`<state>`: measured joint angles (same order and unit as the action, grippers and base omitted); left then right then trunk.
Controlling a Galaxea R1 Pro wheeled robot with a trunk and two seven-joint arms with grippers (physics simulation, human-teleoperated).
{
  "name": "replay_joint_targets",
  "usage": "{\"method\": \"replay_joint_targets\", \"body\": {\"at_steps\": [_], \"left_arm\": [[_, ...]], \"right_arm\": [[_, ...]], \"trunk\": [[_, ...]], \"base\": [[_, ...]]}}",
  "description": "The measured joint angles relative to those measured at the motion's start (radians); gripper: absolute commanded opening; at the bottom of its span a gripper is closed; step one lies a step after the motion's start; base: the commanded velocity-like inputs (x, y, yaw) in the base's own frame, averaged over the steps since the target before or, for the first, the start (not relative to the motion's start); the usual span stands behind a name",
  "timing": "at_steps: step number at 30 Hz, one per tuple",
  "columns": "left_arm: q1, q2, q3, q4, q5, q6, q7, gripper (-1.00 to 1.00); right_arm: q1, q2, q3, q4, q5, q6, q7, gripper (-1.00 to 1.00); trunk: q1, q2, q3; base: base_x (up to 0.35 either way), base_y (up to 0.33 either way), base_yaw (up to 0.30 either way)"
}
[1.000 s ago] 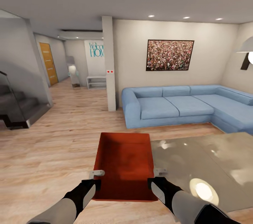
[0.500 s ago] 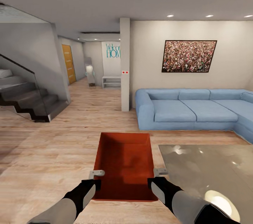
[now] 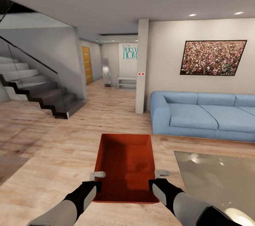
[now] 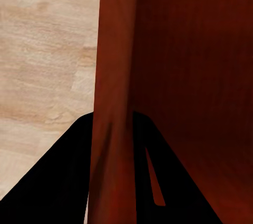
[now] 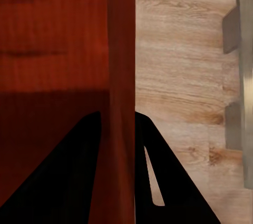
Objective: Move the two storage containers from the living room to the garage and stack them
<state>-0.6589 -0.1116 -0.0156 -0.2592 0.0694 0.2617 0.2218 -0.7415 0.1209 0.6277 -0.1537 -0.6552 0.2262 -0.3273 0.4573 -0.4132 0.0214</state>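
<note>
Carrying one storage container [image 3: 124, 167] through the living room, left claw [image 3: 97, 174] and right claw [image 3: 162, 173] pinching opposite rims; garage and stacking both remain

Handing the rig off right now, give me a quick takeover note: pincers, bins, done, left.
Left pincer: shut on the left wall of the storage container.
Right pincer: shut on its right wall.
Container is held in front of the trunk, above the wood floor of the living room, sofa ahead right, stairs ahead left.
Done: one container picked up.
Left: carry it to the garage, set it on the floor, fetch and stack the second.
</note>
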Motion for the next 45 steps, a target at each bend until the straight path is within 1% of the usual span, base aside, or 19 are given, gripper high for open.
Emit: {"method": "replay_joint_targets", "body": {"at_steps": [24, 38, 45], "left_arm": [[0.0, 0.0, 0.0, 0.0, 0.0, 0.0, 0.0, -1.0], [0.0, 0.0, 0.0, 0.0, 0.0, 0.0, 0.0, -1.0], [0.0, 0.0, -0.001, 0.001, 0.002, -0.001, 0.002, -1.0]], "right_arm": [[0.0, 0.0, 0.001, 0.0, -0.001, 0.0, 0.0, -1.0], [0.0, 0.0, 0.0, 0.0, 0.0, 0.0, 0.0, -1.0], [0.0, 0.0, 0.0, 0.0, -0.001, 0.0, 0.0, -1.0]], "trunk": [[0.0, 0.0, 0.011], [0.0, 0.0, 0.012], [-0.001, 0.0, 0.012]], "base": [[0.0, 0.0, 0.282], [0.007, 0.0, 0.02], [0.282, 0.0, 0.0]]}}
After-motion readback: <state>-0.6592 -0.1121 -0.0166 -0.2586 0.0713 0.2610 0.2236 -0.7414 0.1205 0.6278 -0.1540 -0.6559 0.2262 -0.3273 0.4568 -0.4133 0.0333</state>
